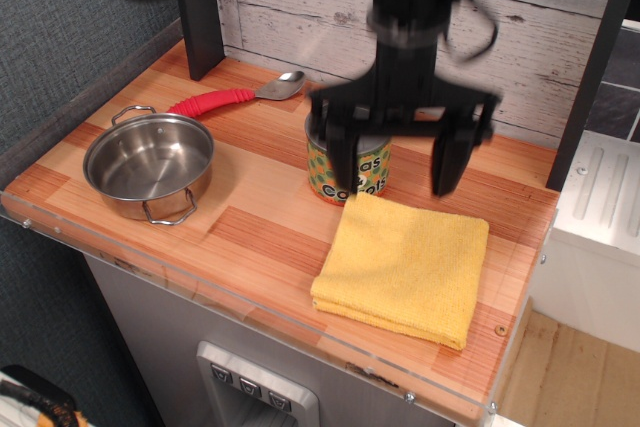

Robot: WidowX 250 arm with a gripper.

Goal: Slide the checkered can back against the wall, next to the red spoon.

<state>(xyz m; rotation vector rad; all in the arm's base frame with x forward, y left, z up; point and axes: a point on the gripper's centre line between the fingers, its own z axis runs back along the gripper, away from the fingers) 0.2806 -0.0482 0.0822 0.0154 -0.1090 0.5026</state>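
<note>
The checkered can point(368, 179), a short tin with a green-and-orange diamond label, stands on the wood counter and is partly hidden behind my gripper. My gripper point(393, 169) is open and motion-blurred, low over the counter. Its left finger point(339, 155) is in front of the can's left part. Its right finger point(447, 160) hangs to the can's right, above the far edge of the cloth. The red spoon point(232, 95) lies near the whitewashed plank wall point(290, 17), left and behind the can.
A steel pot point(149, 164) with two handles stands at the left. A folded yellow cloth point(405, 267) lies just in front and right of the can. A dark post point(197, 7) stands at the back left. The counter's clear front edge point(250, 317) runs along the near side.
</note>
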